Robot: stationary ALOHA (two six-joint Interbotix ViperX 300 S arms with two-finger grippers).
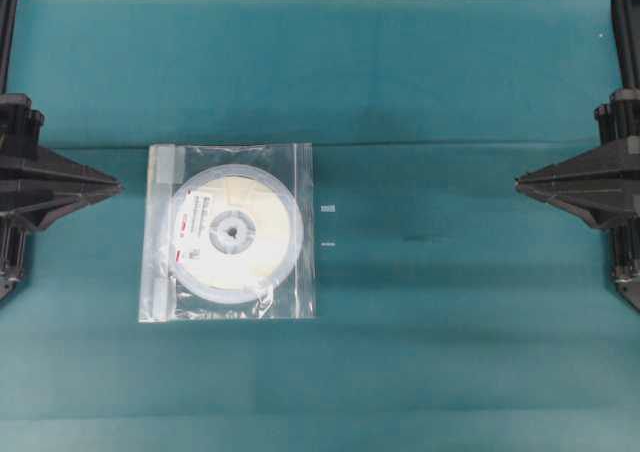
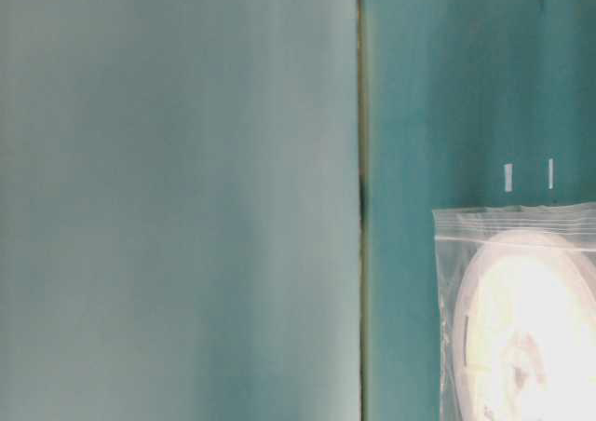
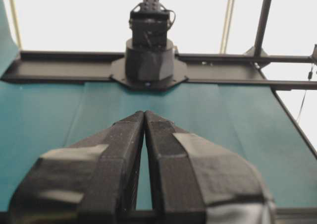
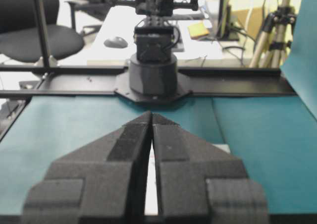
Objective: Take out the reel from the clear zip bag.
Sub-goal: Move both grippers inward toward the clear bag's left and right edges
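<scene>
Here the reel [image 1: 232, 234] lies sealed inside the clear zip bag [image 1: 228, 232], flat on the teal table [image 1: 450, 322], left of the middle, with both arms drawn back to the sides.

From overhead, the bag is square and crinkled, with a zip strip along its right edge; the reel inside is a pale-blue translucent disc with cream tape, a grey hub and a white label marked in red. The left gripper [image 1: 118, 185] and right gripper [image 1: 518, 182] both point inward, well apart from the bag. At table level only a corner of the bag [image 2: 517, 309] and part of the pale reel [image 2: 526, 328] show. In the left wrist view the left gripper [image 3: 144, 113] has its fingertips pressed together, holding nothing. In the right wrist view the right gripper [image 4: 151, 113] is likewise pressed together and empty.
</scene>
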